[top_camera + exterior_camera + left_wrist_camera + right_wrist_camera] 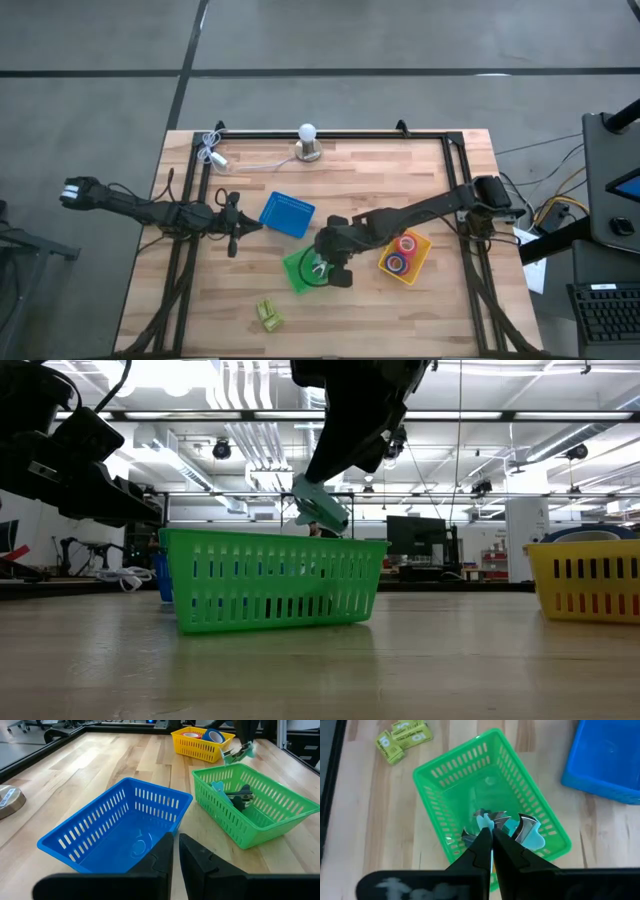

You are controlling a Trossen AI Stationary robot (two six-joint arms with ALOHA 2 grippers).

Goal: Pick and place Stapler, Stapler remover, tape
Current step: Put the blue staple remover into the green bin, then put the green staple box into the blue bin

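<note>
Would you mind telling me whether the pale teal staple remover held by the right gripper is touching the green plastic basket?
Apart. The low view shows the pale teal staple remover, clamped in the right gripper, hanging above the rim of the green plastic basket, with background showing between them.

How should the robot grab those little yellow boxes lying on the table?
Probably from straight above, pinching one box across its narrow width: the yellow boxes lie flat on the table, nothing else near. The right gripper holds a staple remover.

Teal stapler remover [527,832] held above green basket [445,780].
</note>
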